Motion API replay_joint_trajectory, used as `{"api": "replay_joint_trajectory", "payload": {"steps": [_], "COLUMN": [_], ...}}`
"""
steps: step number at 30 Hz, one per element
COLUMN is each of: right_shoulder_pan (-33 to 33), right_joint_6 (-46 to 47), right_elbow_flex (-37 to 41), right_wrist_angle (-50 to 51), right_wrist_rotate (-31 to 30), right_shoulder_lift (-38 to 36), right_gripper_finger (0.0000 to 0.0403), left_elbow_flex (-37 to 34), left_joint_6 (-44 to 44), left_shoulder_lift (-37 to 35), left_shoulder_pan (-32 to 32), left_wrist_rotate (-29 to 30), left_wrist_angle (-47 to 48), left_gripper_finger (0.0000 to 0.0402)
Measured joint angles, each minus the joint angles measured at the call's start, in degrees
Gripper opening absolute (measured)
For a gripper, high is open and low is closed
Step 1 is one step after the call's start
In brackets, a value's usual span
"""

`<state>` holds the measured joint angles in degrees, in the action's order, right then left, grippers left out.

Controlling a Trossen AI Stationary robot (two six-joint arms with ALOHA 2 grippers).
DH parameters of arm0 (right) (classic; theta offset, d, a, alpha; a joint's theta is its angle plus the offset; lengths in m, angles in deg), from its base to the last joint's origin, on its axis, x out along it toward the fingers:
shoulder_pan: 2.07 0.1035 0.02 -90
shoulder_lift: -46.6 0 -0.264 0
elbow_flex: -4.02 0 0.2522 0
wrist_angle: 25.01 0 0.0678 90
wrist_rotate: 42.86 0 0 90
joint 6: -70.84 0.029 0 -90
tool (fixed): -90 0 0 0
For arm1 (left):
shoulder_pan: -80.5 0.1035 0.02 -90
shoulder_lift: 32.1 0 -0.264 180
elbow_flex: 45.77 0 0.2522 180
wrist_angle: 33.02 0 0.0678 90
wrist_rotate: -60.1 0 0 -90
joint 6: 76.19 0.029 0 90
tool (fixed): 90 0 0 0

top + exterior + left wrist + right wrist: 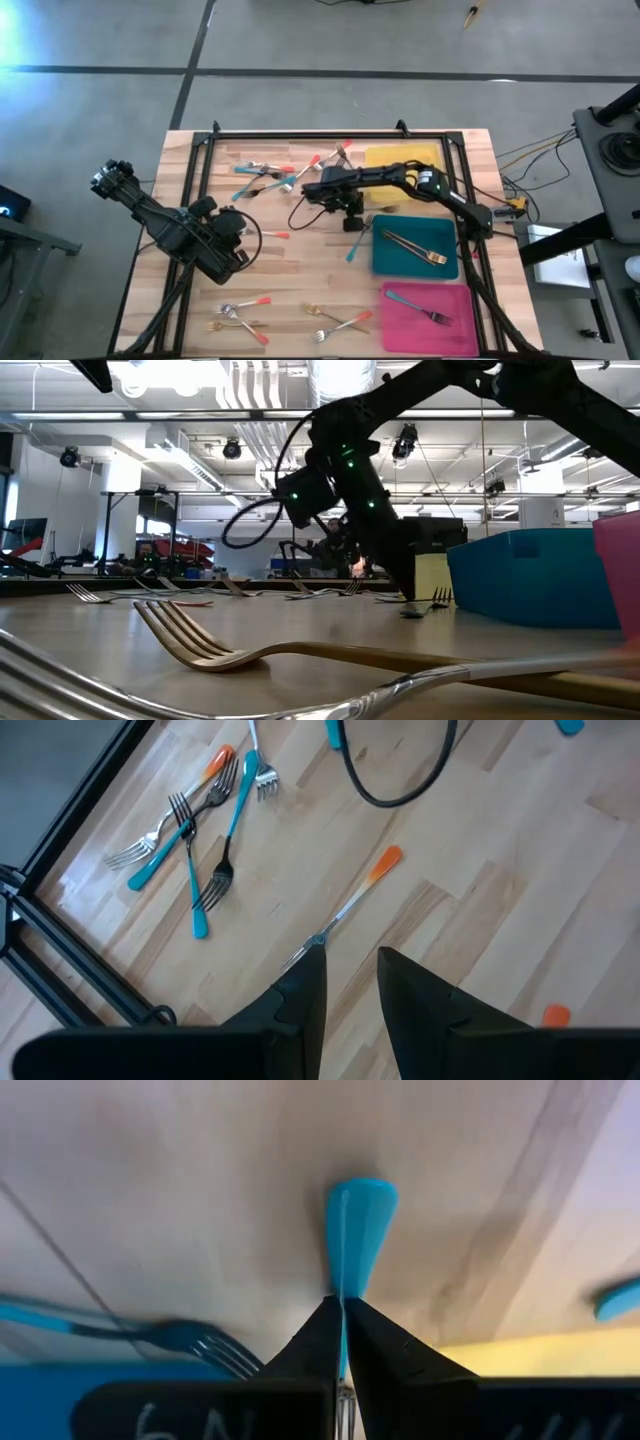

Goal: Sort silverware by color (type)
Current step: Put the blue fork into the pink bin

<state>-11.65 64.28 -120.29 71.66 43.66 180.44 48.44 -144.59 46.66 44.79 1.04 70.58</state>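
My right gripper (352, 218) reaches down at the table's middle, just left of the teal tray (440, 268), and is shut on a teal-handled fork (358, 1220). A second teal-handled fork (358, 243) lies beside it on the wood. In the low view the right gripper (408, 592) stands close above the table, with a fork head (433, 598) next to it. My left gripper (350, 985) is open, high over the table's left half. An orange-handled fork (358, 900) lies flat ahead of it, its head well below the fingertips. My right gripper pinches the fork's teal handle (343, 1295) between its two fingers, coming from above and pointing down. The handle's wide free end (360, 1205) sticks out past the fingertips. A bit of the metal neck (345, 1405) shows farther back between the fingers.
A yellow tray (400, 158) sits at the far right. The teal tray holds gold forks (415, 245), and the pink tray (400, 335) holds a teal-handled fork (420, 308). Fork heaps lie far left (268, 175) and near (240, 315), (340, 322). A black cable (300, 208) loops mid-table.
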Motion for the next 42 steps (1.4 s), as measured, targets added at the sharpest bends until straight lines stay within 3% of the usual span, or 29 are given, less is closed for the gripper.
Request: {"api": "replay_joint_trajectory", "payload": {"steps": [6, 14, 22, 28, 35, 38, 42], "right_shoulder_pan": [0.99, 1.66, 1.58, 1.6, 1.73, 1.73, 1.67], "right_joint_6": [1.27, 4.01, 6.09, 7.25, 5.19, 4.97, 4.31], "right_elbow_flex": [-4.08, -10.24, -12.9, -13.55, -11.26, -10.42, -9.27], "right_wrist_angle": [-5.15, -15.05, -14.4, -13.22, -10.75, -10.73, -10.77], "right_wrist_rotate": [0.64, 6.69, 7.25, 11.64, 9.17, 5.07, 4.39], "right_shoulder_lift": [0.1, 0.59, 0.57, 0.46, 0.37, 0.35, 0.31], "right_gripper_finger": [0.0009, 0.0008, 0.0012, 0.0055, 0.0115, 0.0124, 0.0121], "left_elbow_flex": [-0.01, -0.02, -0.02, -0.02, -0.02, -0.02, -0.02], "left_joint_6": [0.22, 0.23, 0.17, 0.15, 0.15, 0.15, 0.15], "left_shoulder_lift": [0.0, 0.0, 0.0, 0.0, 0.0, 0.0, 0.0], "left_shoulder_pan": [0.0, 0.0, 0.0, 0.0, 0.0, 0.0, 0.0], "left_wrist_rotate": [0.0, -0.02, -0.46, -0.48, -0.52, -0.52, -0.52], "left_wrist_angle": [0.0, -0.02, -0.04, -0.04, -0.09, -0.09, -0.09], "left_gripper_finger": [0.0076, 0.0076, 0.0076, 0.0076, 0.0076, 0.0076, 0.0076]}}
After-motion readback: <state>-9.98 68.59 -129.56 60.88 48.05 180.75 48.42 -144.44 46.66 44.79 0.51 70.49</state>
